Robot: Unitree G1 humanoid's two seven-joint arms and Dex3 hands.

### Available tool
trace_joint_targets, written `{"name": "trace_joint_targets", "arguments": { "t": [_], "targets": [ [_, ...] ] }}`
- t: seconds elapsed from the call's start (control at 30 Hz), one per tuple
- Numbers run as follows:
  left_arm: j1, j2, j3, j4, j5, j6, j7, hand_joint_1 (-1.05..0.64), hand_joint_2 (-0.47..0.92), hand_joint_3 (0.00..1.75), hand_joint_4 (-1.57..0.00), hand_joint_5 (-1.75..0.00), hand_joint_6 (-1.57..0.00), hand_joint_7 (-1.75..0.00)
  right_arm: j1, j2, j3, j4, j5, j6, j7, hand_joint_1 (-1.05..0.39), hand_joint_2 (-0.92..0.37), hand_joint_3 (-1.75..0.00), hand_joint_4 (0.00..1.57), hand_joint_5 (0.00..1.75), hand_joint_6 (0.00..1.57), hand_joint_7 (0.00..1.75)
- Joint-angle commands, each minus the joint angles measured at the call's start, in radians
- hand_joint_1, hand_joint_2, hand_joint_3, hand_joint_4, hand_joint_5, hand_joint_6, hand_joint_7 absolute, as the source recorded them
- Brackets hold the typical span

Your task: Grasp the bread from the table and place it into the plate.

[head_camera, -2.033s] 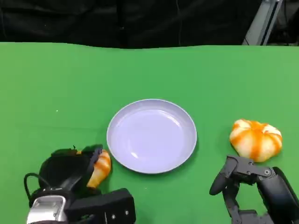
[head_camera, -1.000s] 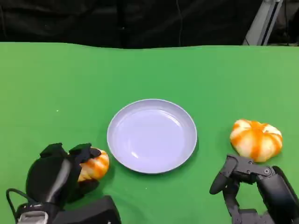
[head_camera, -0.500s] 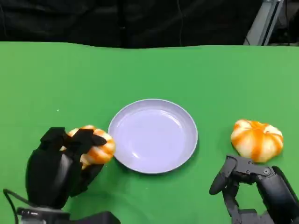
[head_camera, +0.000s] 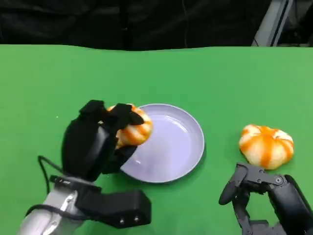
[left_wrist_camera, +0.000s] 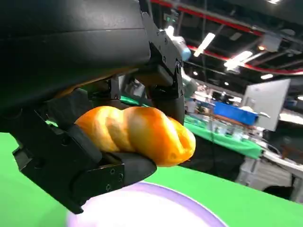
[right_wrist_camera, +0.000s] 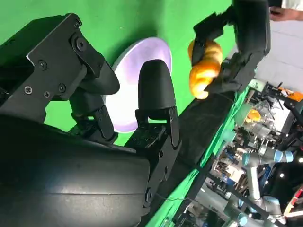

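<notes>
Fingers of the left hand (head_camera: 100, 139) wrap around a striped orange bread roll (head_camera: 131, 130), holding it lifted over the left rim of the plate (head_camera: 181, 147). In the left wrist view the roll (left_wrist_camera: 137, 134) sits above the plate's edge (left_wrist_camera: 189, 203). The right hand (head_camera: 254, 188) hovers above the table, fingers apart, holding nothing, beside a second bread roll (head_camera: 266, 146) lying on the green surface (head_camera: 58, 83).

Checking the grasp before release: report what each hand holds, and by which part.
The left hand holds a bread roll over the plate edge, fingers across its top, thumb underneath. The right hand holds nothing; the other bread lies on the table.
</notes>
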Motion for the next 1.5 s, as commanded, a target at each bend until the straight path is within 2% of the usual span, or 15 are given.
{"name": "trace_joint_targets", "arguments": {
  "t": [0.03,0.23,0.33,0.43,0.47,0.5,0.53,0.57,0.67,0.7,0.8,0.93,1.17,1.3,1.5],
  "targets": [
    [-0.041,-0.006,-0.016,0.043,-0.009,0.005,-0.034,-0.17,0.49,1.11,-0.81,-1.75,-0.77,-1.39,0.008,-0.003,-0.003,-0.013,0.005,0.004,-0.005,0.12,-0.33,-1.43,0.84,1.67,0.79,1.34],
    [-0.121,-0.055,-0.049,0.135,-0.022,0.016,-0.077,-0.19,0.5,1.12,-0.8,-1.75,-0.81,-1.32,0.007,-0.003,-0.002,-0.011,-0.002,-0.002,-0.009,0.12,-0.32,-1.44,0.84,1.65,0.79,1.34],
    [-0.157,-0.084,-0.058,0.173,-0.041,0.052,-0.151,-0.19,0.54,1.0,-0.77,-1.75,-0.8,-1.33,0.009,-0.002,-0.001,-0.011,-0.001,-0.003,-0.008,0.11,-0.32,-1.45,0.84,1.64,0.79,1.34],
    [-0.165,-0.104,-0.054,0.151,-0.091,0.124,-0.298,-0.2,0.77,0.59,-0.65,-1.5,-0.7,-0.97,0.012,0.0,0.002,-0.016,0.004,0.003,-0.005,0.11,-0.31,-1.46,0.84,1.64,0.79,1.34],
    [-0.168,-0.1,-0.06,0.14,-0.096,0.146,-0.351,-0.21,0.84,0.46,-0.59,-1.28,-0.64,-0.74,0.013,-0.001,0.002,-0.018,0.003,0.005,-0.005,0.11,-0.31,-1.46,0.84,1.64,0.79,1.34],
    [-0.171,-0.094,-0.067,0.134,-0.096,0.16,-0.39,-0.23,0.89,0.31,-0.51,-0.98,-0.55,-0.44,0.014,-0.001,0.002,-0.02,0.0,0.008,-0.005,0.11,-0.31,-1.46,0.84,1.65,0.79,1.35],
    [-0.172,-0.086,-0.076,0.131,-0.094,0.167,-0.424,-0.24,0.9,0.24,-0.46,-0.83,-0.5,-0.29,0.015,-0.002,0.002,-0.022,-0.003,0.009,-0.005,0.11,-0.31,-1.46,0.84,1.65,0.79,1.35],
    [-0.171,-0.077,-0.083,0.126,-0.09,0.179,-0.461,-0.32,0.91,0.19,-0.3,-0.67,-0.38,-0.15,0.016,-0.002,0.003,-0.023,-0.004,0.009,-0.006,0.11,-0.31,-1.46,0.85,1.66,0.79,1.35],
    [-0.165,-0.061,-0.105,0.093,-0.073,0.241,-0.563,-0.47,0.92,0.19,-0.1,-0.5,-0.23,-0.02,0.016,-0.002,0.002,-0.022,0.003,0.006,-0.003,0.11,-0.31,-1.46,0.84,1.68,0.79,1.35],
    [-0.163,-0.055,-0.115,0.077,-0.065,0.275,-0.607,-0.57,0.92,0.25,-0.04,-0.34,-0.12,-0.01,0.016,-0.004,0.002,-0.021,0.007,0.005,-0.001,0.1,-0.31,-1.46,0.83,1.67,0.79,1.35],
    [-0.156,-0.043,-0.127,0.041,-0.063,0.339,-0.699,-0.72,0.92,0.31,0.0,-0.05,-0.01,0.0,0.014,-0.006,-0.001,-0.017,0.009,0.003,0.001,0.09,-0.31,-1.46,0.83,1.68,0.78,1.35],
    [-0.135,-0.021,-0.122,-0.013,-0.078,0.373,-0.75,-0.8,0.92,0.35,0.0,0.0,0.0,0.0,0.013,-0.007,-0.003,-0.016,0.001,0.004,-0.003,0.11,-0.32,-1.46,0.83,1.66,0.79,1.35],
    [-0.077,0.024,-0.097,-0.122,-0.1,0.371,-0.763,-0.81,0.92,0.36,-0.03,-0.01,-0.04,-0.02,0.015,-0.007,-0.003,-0.017,0.005,0.006,-0.001,0.09,-0.31,-1.46,0.84,1.65,0.79,1.34],
    [0.058,0.069,-0.008,-0.223,-0.168,0.266,-0.662,-0.61,0.92,0.29,-0.18,-0.1,-0.23,-0.09,0.01,-0.011,-0.008,-0.011,-0.016,0.0,-0.012,0.09,-0.31,-1.46,0.84,1.65,0.8,1.34],
    [0.206,0.106,0.106,-0.246,-0.266,0.033,-0.509,-0.32,0.92,0.16,-0.49,-0.3,-0.52,-0.15,0.001,-0.012,-0.012,0.003,-0.01,-0.008,-0.012,0.11,-0.32,-1.44,0.84,1.65,0.8,1.33]
  ]
}}
